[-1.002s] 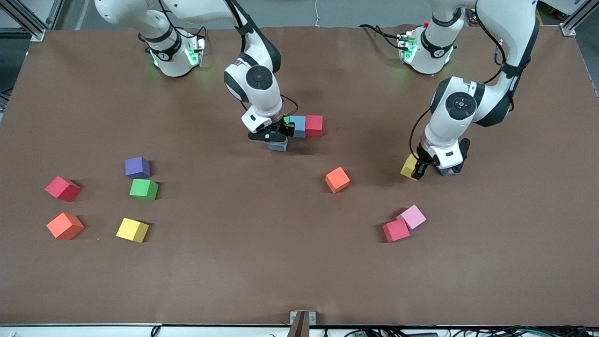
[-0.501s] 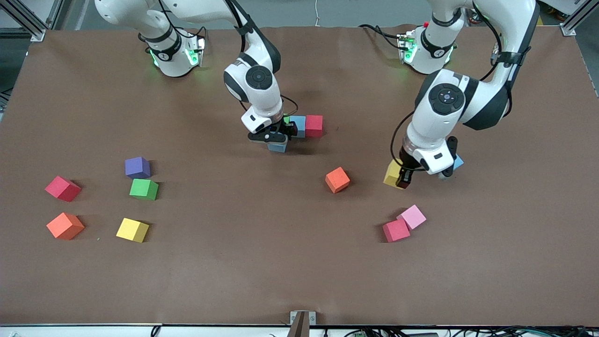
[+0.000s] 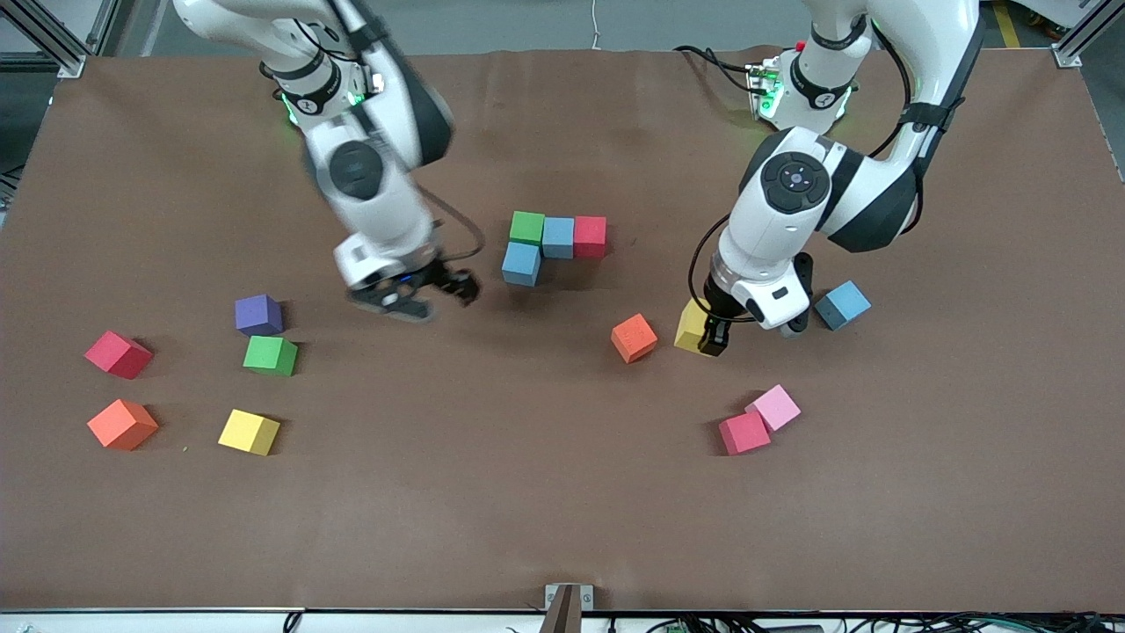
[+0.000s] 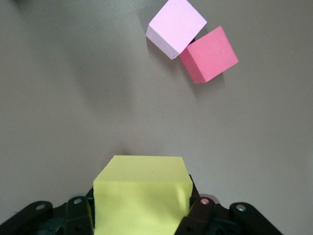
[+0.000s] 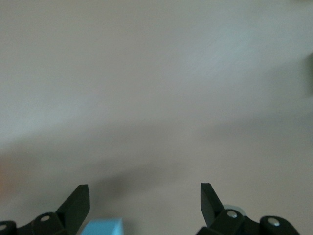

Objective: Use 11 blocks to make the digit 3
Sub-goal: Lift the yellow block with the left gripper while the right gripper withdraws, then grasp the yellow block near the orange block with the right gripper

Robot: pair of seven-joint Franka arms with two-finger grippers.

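Clamping a yellow block (image 3: pixel 692 326) beside the orange block (image 3: pixel 634 338), the left gripper (image 3: pixel 714 337) hangs over bare table, the right gripper (image 3: pixel 413 297) hangs spread and empty, and four touching blocks (image 3: pixel 547 239) lie farther back, unlabelled.

High front camera faces both robot bases across the brown counter (image 3: pixel 562 510); wrist cameras look down close, the left sharing the pale pink foam cube (image 3: pixel 775 406) (image 4: pixel 176 27).
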